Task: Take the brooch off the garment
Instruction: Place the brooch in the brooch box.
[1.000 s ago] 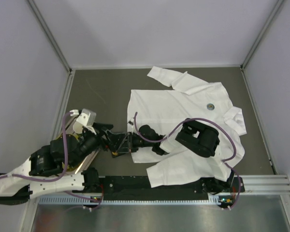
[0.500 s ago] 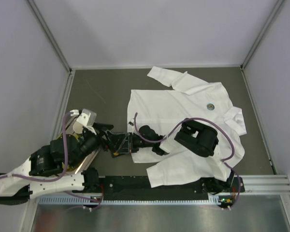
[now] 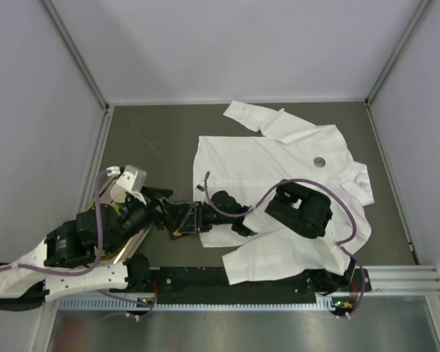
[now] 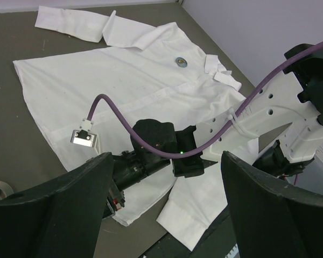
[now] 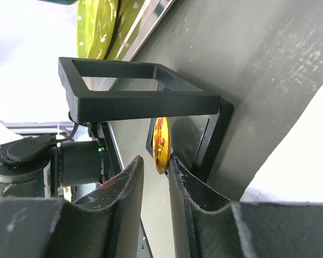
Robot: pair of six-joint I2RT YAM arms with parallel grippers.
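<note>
A small black case (image 5: 145, 99) stood open on the surface (image 3: 154, 139) beside the garment (image 3: 264, 161), a yellow brooch (image 5: 160, 146) on edge between the low-reaching right gripper's (image 5: 156, 161) barely parted jaws, touching one finger only, while the left gripper (image 4: 167, 161) gaped wide and empty.

garment (image 3: 279, 158): white long-sleeved collared shirt, spread front-up on counter (image 3: 154, 139) | brooch (image 3: 320, 162): small, round, greenish, on chest near collar

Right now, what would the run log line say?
right gripper: yellow brooch between tips, at black case, grip unclear | left gripper: open, empty | round brooch on garment
</note>
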